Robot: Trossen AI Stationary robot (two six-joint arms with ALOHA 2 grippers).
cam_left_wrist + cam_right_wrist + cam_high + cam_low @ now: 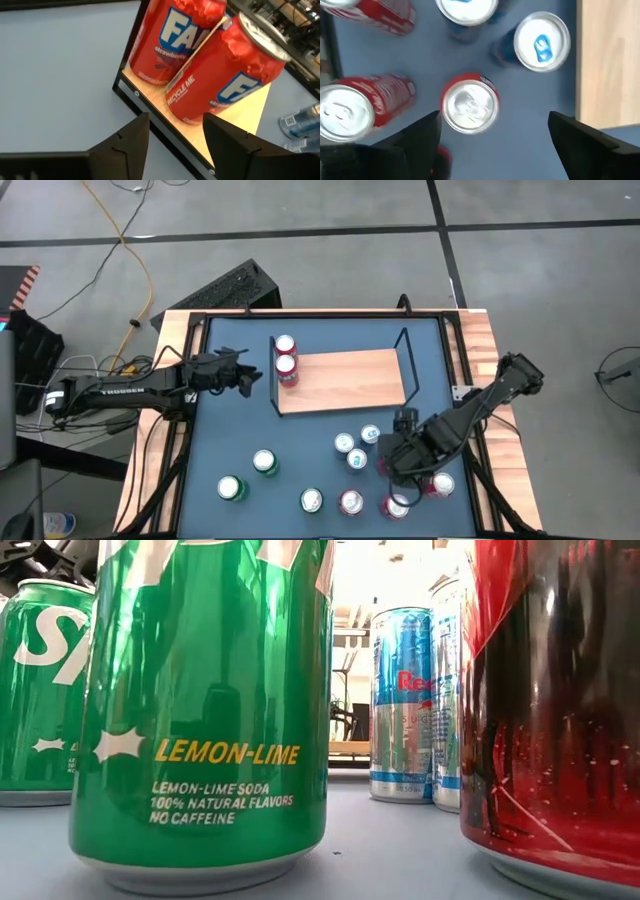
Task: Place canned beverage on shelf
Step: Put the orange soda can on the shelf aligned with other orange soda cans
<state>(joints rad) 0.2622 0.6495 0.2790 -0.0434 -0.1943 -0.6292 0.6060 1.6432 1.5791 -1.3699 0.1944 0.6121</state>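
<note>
The light-wood shelf (345, 380) with black wire ends stands mid-table. Two red cans (286, 356) stand upright on its left end, seen close in the left wrist view (220, 75). My left gripper (175, 137) is open just off that end, level with the nearer can and touching nothing. My right gripper (393, 468) hangs over the near-right cluster of cans, pointing down and wide open. A red can (470, 105) stands upright on the table below its fingers, apart from them.
Several loose cans stand on the blue tabletop (230, 430) near the front: green ones (265, 462), red ones (350, 502) and blue-and-silver ones (357, 445), the green ones well to the left of my right gripper. The shelf's right part is bare board. The low view is filled by a green can (200, 710).
</note>
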